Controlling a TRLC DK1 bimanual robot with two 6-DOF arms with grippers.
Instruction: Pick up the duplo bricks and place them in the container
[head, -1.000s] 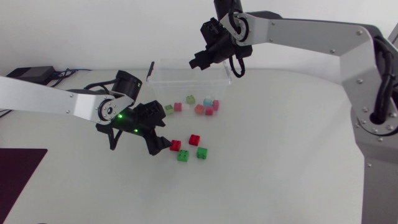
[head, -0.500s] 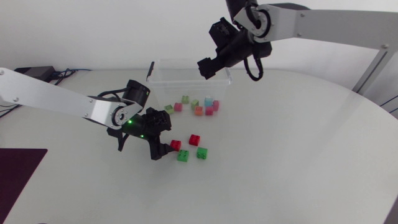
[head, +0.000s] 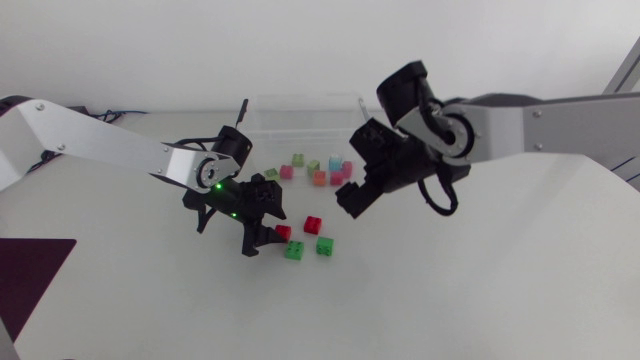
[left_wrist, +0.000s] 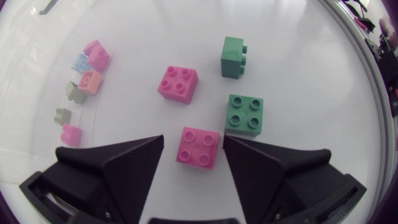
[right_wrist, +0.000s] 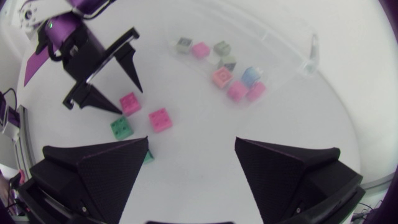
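Observation:
A red brick (head: 282, 232) (left_wrist: 199, 147) lies on the white table between the fingers of my left gripper (head: 264, 236) (left_wrist: 194, 139). One finger is nearly on it and a narrow gap shows at the other, so the gripper is open. Just ahead lie a second red brick (head: 313, 224) (left_wrist: 178, 84) and two green bricks (head: 294, 249) (head: 325, 245). My right gripper (head: 352, 196) (right_wrist: 193, 146) hangs open and empty above the table, right of these bricks. Behind stands the clear container (head: 300, 108); several small bricks (head: 320, 170) (right_wrist: 224, 74) appear to lie in it.
A dark mat (head: 30, 270) covers the table's front left corner. My two grippers stand close together, with the loose bricks between them. In the right wrist view my left gripper (right_wrist: 115, 87) shows over the red brick (right_wrist: 129, 102).
My right arm swung down from above the container to the middle of the table and opened. My left gripper slid right around the red brick and its fingers narrowed.

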